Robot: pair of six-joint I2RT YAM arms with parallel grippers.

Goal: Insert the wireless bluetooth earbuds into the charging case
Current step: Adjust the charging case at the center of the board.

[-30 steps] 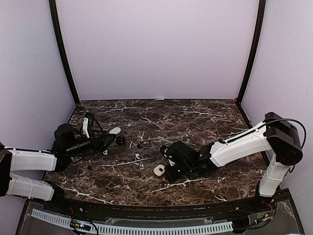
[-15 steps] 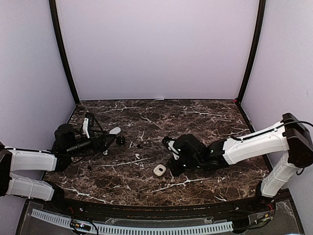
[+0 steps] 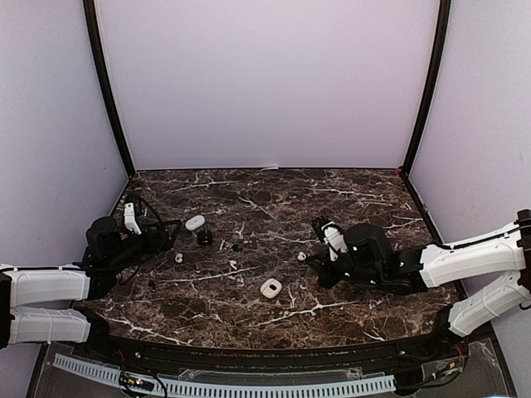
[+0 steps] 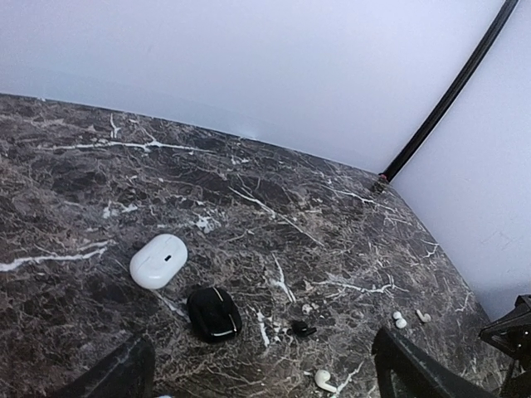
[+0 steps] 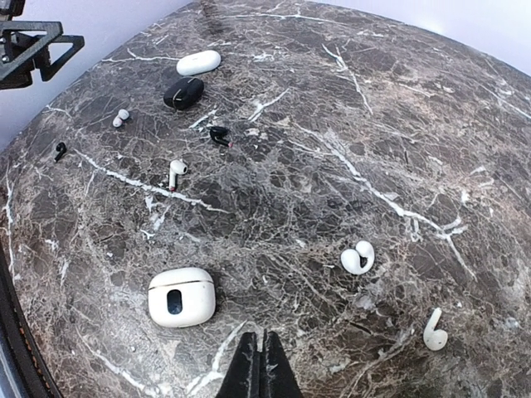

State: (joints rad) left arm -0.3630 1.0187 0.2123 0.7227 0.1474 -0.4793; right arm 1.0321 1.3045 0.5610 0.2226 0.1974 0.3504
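Observation:
A white square charging case (image 5: 182,296) (image 3: 270,288) lies with its lid down, just left of my right gripper (image 5: 260,344) (image 3: 315,274), which is shut and empty. A curled white earbud (image 5: 358,258) (image 3: 301,256) and another white earbud (image 5: 435,330) lie to that gripper's right. A stemmed white earbud (image 5: 175,172) (image 4: 323,380) rests mid-table. My left gripper (image 4: 265,390) (image 3: 170,235) is open with nothing between its fingers, near a small white earbud (image 3: 178,257) (image 5: 121,117).
A white oval case (image 4: 158,260) and a black case (image 4: 214,313) lie ahead of the left gripper. Black earbuds sit at mid-table (image 4: 302,328) and near the left arm (image 5: 60,150). Purple walls enclose the marble table (image 3: 348,195).
My right arm has drawn back to the right, away from the white square case, uncovering the curled earbud. My left arm has pulled back to the left, its jaws a little wider.

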